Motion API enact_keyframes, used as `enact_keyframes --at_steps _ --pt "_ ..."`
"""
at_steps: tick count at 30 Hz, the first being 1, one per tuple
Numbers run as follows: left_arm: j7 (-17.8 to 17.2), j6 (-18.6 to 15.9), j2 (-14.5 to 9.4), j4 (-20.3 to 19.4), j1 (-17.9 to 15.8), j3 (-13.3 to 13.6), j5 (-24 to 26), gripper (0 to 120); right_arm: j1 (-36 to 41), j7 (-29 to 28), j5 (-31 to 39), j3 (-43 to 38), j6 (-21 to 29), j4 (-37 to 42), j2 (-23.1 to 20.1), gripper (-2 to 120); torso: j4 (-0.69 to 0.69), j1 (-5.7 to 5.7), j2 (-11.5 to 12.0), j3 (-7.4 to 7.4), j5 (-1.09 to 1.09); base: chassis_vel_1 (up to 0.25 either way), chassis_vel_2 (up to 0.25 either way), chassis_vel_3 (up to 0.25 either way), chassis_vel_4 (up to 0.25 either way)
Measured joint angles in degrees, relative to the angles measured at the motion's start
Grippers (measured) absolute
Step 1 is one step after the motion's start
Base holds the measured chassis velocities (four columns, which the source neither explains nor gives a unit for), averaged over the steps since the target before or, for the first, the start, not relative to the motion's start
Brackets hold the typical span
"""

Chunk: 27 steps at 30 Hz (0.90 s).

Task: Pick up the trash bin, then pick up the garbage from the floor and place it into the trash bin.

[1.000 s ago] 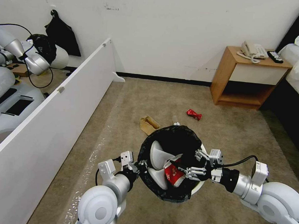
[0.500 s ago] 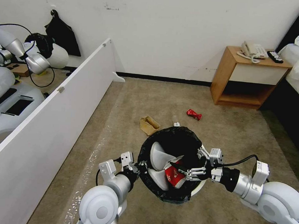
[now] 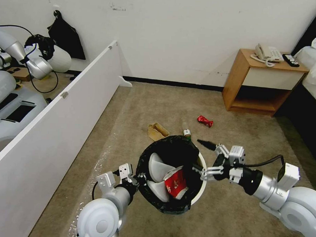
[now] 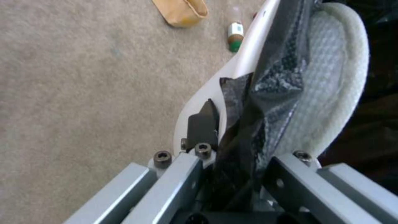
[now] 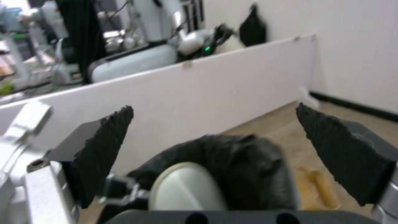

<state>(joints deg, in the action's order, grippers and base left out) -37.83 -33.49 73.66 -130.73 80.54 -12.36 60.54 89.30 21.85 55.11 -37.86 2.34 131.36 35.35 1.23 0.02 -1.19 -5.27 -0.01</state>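
Note:
The trash bin, white with a black bag over its rim, is held off the carpet by my left gripper, which is shut on the rim. Inside lie white slippers and a red-white snack packet. My right gripper hangs open just right of the bin's mouth, with nothing between its pads. On the carpet beyond the bin lie more garbage: a tan paper bag, a green-capped bottle and a crushed red wrapper.
A long white partition board runs along the left, with another robot behind it. A wooden nightstand with a phone stands at the back right, and a bed lines the right edge. Open carpet lies around the floor items.
My right gripper has drawn back out of the bin, up and to the right, fingers open. The snack packet stays in the bin. The left arm and the bin have shifted slightly left.

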Motion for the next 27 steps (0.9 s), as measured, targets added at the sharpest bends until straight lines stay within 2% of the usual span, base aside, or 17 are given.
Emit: enact_keyframes --at_steps 2,6,7,8,9,10,11,13,17,18,19,21,22,24,25,27 --pt "0.16 -0.03 0.05 -0.52 0.54 -0.63 -0.32 1 0.03 -0.84 -0.30 -0.41 -0.56 0.33 0.55 100 0.00 0.00 0.00 0.00 0.00 0.000 0.000 0.000 0.000" --pt "1.39 -0.03 -0.41 -1.95 2.63 -4.06 -0.80 1 0.27 -3.24 -1.79 -1.57 -2.14 1.16 2.84 100 0.00 0.00 0.00 0.00 0.00 0.000 0.000 0.000 0.000" --pt "1.39 -0.03 -0.41 -1.95 2.63 -4.06 -0.80 1 0.27 -3.24 -1.79 -1.57 -2.14 1.16 2.84 100 0.00 0.00 0.00 0.00 0.00 0.000 0.000 0.000 0.000" --pt "2.90 -0.03 -0.94 -2.41 3.26 -5.40 -1.12 1 0.21 -3.77 -2.35 -1.85 -2.47 1.31 3.63 100 0.00 0.00 0.00 0.00 0.00 0.000 0.000 0.000 0.000" --pt "6.19 -0.28 -1.79 -3.10 4.06 -7.41 -2.50 1 0.08 -4.65 -3.31 -2.09 -2.86 1.45 4.61 100 0.00 0.00 0.00 0.00 0.00 0.000 0.000 0.000 0.000" --pt "6.19 -0.28 -1.79 -3.10 4.06 -7.41 -2.50 1 0.08 -4.65 -3.31 -2.09 -2.86 1.45 4.61 100 0.00 0.00 0.00 0.00 0.00 0.000 0.000 0.000 0.000" --pt "8.08 -0.43 -2.34 -3.62 4.49 -8.75 -3.42 1 0.06 -5.22 -4.01 -2.19 -3.15 1.51 5.30 100 -0.01 0.00 0.00 0.01 0.00 0.000 0.000 0.000 0.000" --pt "9.46 -0.76 -3.29 -4.58 5.16 -11.27 -3.64 1 0.10 -6.46 -5.76 -2.27 -3.65 1.62 6.73 100 0.00 0.00 0.00 0.00 0.00 0.000 0.000 0.000 0.000" --pt "10.96 -1.06 -3.79 -5.27 6.28 -13.33 -4.26 1 0.28 -7.44 -8.26 -2.40 -4.30 1.62 8.07 100 0.00 0.00 0.00 0.01 0.00 0.000 0.000 0.000 0.000" --pt "12.45 -1.11 -3.67 -5.65 7.40 -14.73 -5.73 1 0.45 -8.18 -10.45 -2.49 -4.78 1.62 9.14 100 0.00 0.00 0.00 0.00 0.00 0.000 0.000 0.000 0.000" --pt "12.45 -1.11 -3.67 -5.65 7.40 -14.73 -5.73 1 0.45 -8.18 -10.45 -2.49 -4.78 1.62 9.14 100 0.00 0.00 0.00 0.00 0.00 0.000 0.000 0.000 0.000" --pt "15.80 -1.00 -2.28 -6.06 9.33 -16.76 -9.72 1 1.08 -9.75 -15.29 -2.61 -5.74 1.60 11.31 100 -0.01 0.00 0.00 0.00 0.00 0.000 0.000 0.000 0.000" --pt "15.80 -1.00 -2.28 -6.06 9.33 -16.76 -9.72 1 1.08 -9.75 -15.29 -2.61 -5.74 1.60 11.31 100 -0.01 0.00 0.00 0.00 0.00 0.000 0.000 0.000 0.000" --pt "19.04 -0.52 -0.69 -6.24 10.53 -17.94 -13.61 1 2.00 -10.38 -19.66 -2.71 -6.67 1.54 13.53 100 0.00 0.00 0.00 0.01 0.00 0.000 0.000 0.000 0.000" --pt "19.04 -0.52 -0.69 -6.24 10.53 -17.94 -13.61 1 2.00 -10.38 -19.66 -2.71 -6.67 1.54 13.53 100 0.00 0.00 0.00 0.01 0.00 0.000 0.000 0.000 0.000" --pt "21.49 -0.26 0.79 -6.42 11.09 -19.08 -16.11 1 3.15 -10.53 -23.01 -2.82 -7.20 1.57 15.90 100 0.00 0.00 0.00 0.00 0.00 0.000 0.000 0.000 0.000"
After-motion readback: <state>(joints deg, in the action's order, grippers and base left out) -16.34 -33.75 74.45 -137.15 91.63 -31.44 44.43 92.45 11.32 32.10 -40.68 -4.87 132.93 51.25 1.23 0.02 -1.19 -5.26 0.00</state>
